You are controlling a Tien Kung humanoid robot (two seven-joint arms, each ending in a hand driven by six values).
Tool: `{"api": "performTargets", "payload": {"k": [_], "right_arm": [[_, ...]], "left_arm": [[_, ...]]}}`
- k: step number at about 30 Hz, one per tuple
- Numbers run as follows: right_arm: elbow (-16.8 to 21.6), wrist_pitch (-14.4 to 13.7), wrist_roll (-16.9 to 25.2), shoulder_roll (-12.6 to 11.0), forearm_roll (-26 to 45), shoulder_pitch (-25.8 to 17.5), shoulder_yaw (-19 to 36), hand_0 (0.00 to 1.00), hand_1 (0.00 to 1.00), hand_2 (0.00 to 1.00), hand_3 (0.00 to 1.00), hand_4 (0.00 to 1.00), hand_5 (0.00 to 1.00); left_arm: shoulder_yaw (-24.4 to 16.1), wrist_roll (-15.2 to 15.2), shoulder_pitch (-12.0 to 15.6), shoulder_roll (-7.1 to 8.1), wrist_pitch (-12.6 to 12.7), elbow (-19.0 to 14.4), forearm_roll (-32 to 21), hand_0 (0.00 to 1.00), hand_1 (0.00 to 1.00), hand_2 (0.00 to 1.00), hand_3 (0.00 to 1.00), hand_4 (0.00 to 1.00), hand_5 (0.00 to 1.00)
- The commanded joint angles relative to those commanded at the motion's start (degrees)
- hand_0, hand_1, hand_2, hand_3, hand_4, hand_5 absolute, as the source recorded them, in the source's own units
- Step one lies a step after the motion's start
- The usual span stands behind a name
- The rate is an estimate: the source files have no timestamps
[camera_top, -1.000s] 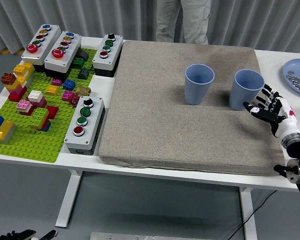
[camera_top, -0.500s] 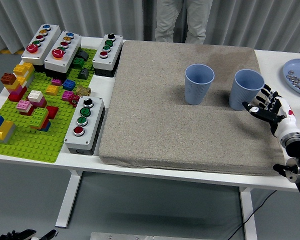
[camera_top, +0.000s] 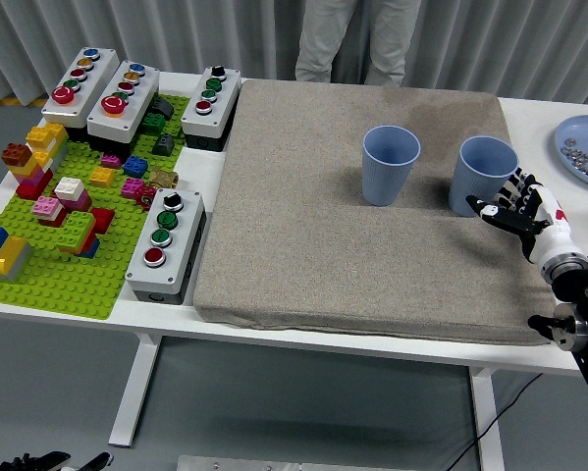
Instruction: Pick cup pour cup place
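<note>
Since a second ago the right robot hand [camera_top: 517,208] has slid a little left, closing on the right cup [camera_top: 481,175]; its fingers [camera_top: 497,204] are spread and hold nothing, tips just at the cup's lower right side. Both blue cups stand upright on the grey mat [camera_top: 352,206], the left cup [camera_top: 390,164] well apart from the hand. A person [camera_top: 357,39] stands at the table's [camera_top: 215,324] far side, hands out of view.
</note>
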Motion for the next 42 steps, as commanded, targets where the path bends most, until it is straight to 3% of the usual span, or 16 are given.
{"api": "performTargets", "payload": {"k": [42], "right_arm": [[-2.96,0.26,-0.23,1.85,0.18,3.57,-0.88,0.994,0.906,0.970,0.913,0.861,0.244]], "left_arm": [[1.33,-0.29,-1.16,0.17,0.00,0.00,-1.00,0.769,0.764,0.817,0.684,0.507,0.998]]}}
